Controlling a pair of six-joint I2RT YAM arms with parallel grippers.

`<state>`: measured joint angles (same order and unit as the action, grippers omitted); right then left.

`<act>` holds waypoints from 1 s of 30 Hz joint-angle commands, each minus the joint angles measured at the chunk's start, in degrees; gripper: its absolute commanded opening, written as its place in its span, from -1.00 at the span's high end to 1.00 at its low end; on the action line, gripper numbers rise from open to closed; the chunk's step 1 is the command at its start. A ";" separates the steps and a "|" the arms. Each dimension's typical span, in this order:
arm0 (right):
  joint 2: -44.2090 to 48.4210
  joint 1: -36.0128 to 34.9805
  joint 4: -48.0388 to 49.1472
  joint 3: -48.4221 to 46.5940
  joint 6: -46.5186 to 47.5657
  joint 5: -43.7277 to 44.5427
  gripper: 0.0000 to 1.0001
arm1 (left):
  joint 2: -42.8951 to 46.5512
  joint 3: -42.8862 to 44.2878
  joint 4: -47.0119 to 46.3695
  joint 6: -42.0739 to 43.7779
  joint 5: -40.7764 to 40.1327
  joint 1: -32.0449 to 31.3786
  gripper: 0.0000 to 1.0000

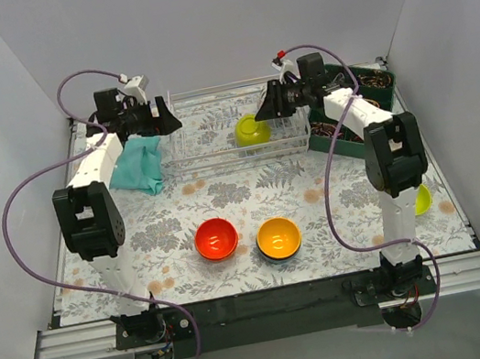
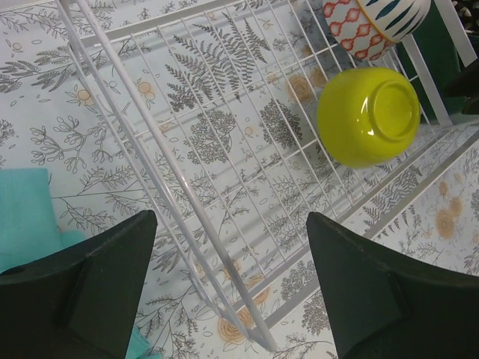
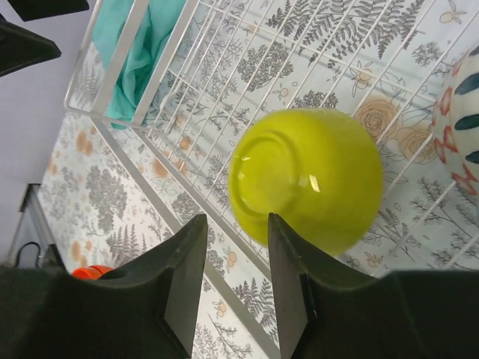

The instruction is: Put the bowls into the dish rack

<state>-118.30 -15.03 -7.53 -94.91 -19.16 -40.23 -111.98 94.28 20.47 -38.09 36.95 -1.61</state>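
The white wire dish rack stands at the back centre. A lime-green bowl rests in it, base turned up, clear in the left wrist view and the right wrist view. The blue-patterned bowl sits in the rack beside it, also at the right wrist view's edge. My right gripper is open just short of the lime bowl, its jaws empty. My left gripper is open and empty over the rack's left end. A red-orange bowl and an orange-yellow bowl sit near the front.
A second lime-green bowl shows partly behind the right arm. A teal cloth lies left of the rack. A dark green compartment tray stands to the rack's right. Grey walls close in the table on three sides.
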 commanded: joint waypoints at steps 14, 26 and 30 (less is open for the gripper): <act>28.36 7.18 -52.83 -6.26 53.58 30.20 0.13 | 23.20 -20.71 -19.50 -1.03 -0.56 -0.50 -0.65; 44.38 16.78 -67.97 21.41 62.85 43.04 0.07 | 28.57 -28.71 -22.84 -1.90 -5.04 -0.68 -0.67; 43.95 16.87 -67.97 27.49 63.19 43.13 0.06 | 29.98 -29.86 -22.32 -1.20 -4.78 -0.68 -0.67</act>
<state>-75.44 1.76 -73.38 -71.31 42.11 1.28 -86.41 65.47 -0.95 -39.86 32.95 -2.07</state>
